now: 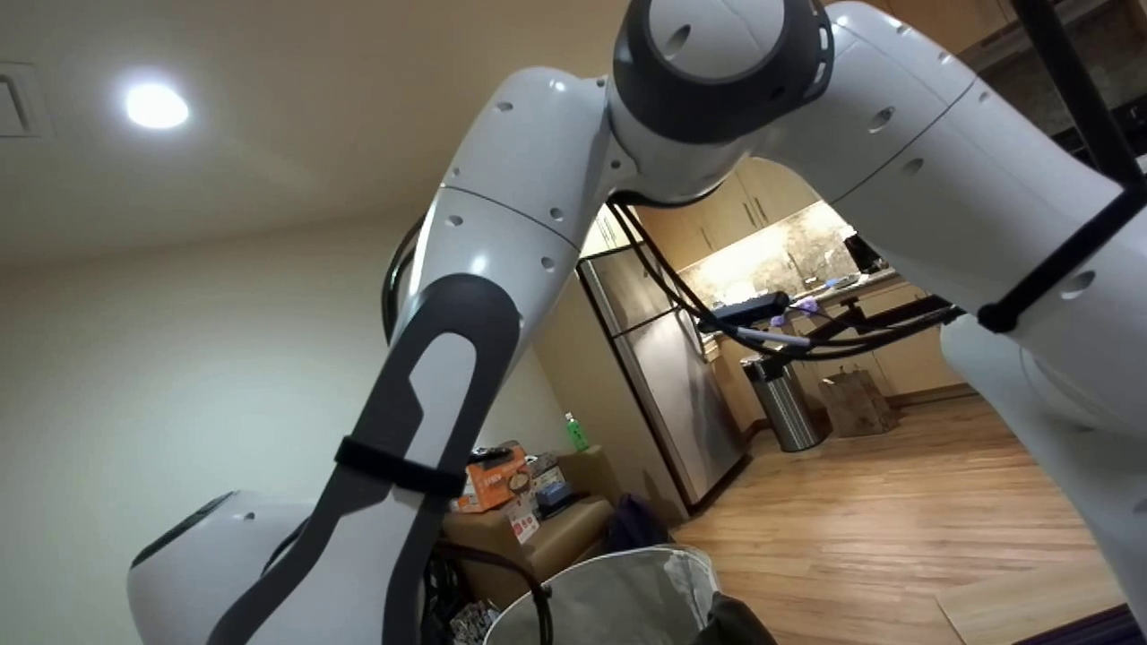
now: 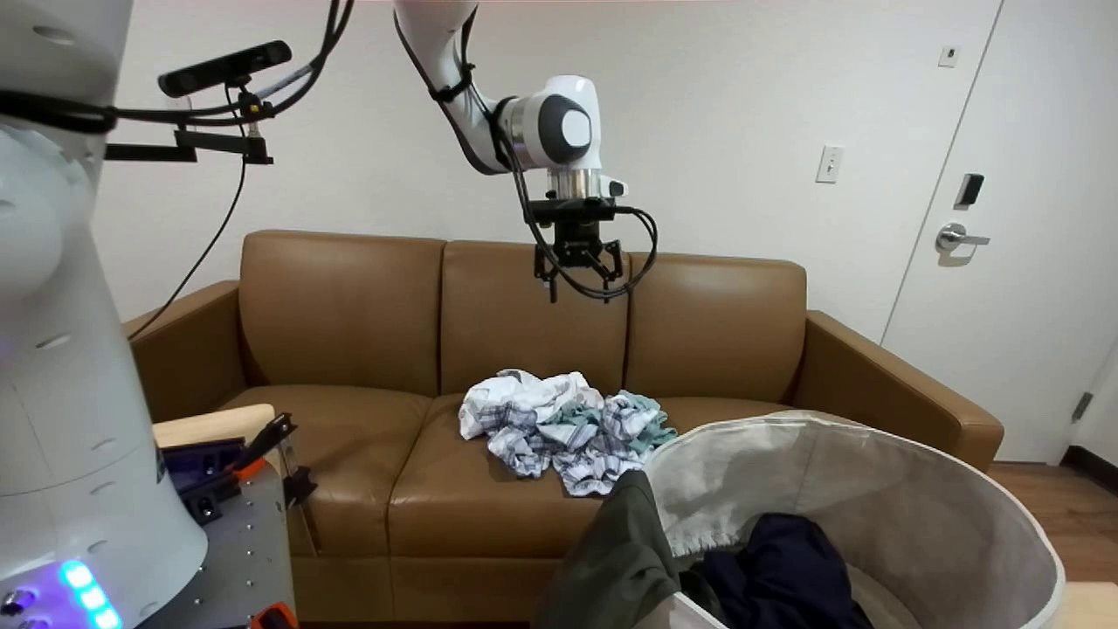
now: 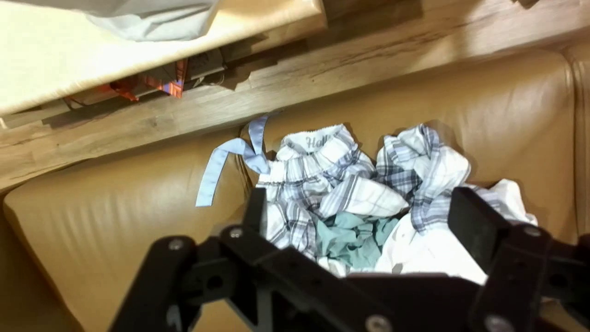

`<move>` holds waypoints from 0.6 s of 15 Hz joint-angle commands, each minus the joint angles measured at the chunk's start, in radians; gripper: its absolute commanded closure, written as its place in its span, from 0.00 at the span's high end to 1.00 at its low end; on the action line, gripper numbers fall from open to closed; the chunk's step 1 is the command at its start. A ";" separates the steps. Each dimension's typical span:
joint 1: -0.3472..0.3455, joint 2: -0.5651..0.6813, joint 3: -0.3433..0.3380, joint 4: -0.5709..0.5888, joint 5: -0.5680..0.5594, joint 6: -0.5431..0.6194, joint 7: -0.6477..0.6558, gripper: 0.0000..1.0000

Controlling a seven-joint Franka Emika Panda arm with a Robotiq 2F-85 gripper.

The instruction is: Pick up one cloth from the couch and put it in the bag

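Pincer (image 2: 580,290) wide, w/ nothing held, above tangled cloths (image 2: 563,428); overlap cd bring up 2+ at once; trailing tie (image 3: 251,159) might snag on bag (image 2: 926,511).

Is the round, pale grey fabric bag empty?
No, a crumpled navy blue cloth lies inside the pale grey fabric bag in an exterior view.

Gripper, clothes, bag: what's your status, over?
Gripper open, nothing held, above the clothes. Clothes heaped together on couch. Possible snag: dark cloth draped over rim of bag.
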 commanded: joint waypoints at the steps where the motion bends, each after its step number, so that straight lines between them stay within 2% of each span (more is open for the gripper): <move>1: 0.031 0.168 -0.002 0.116 -0.015 0.135 0.104 1.00; 6: 0.081 0.458 0.010 0.339 0.012 0.327 0.111 1.00; 8: 0.062 0.569 0.062 0.441 0.054 0.338 0.044 1.00; 9: 0.053 0.611 0.085 0.484 0.061 0.305 0.004 1.00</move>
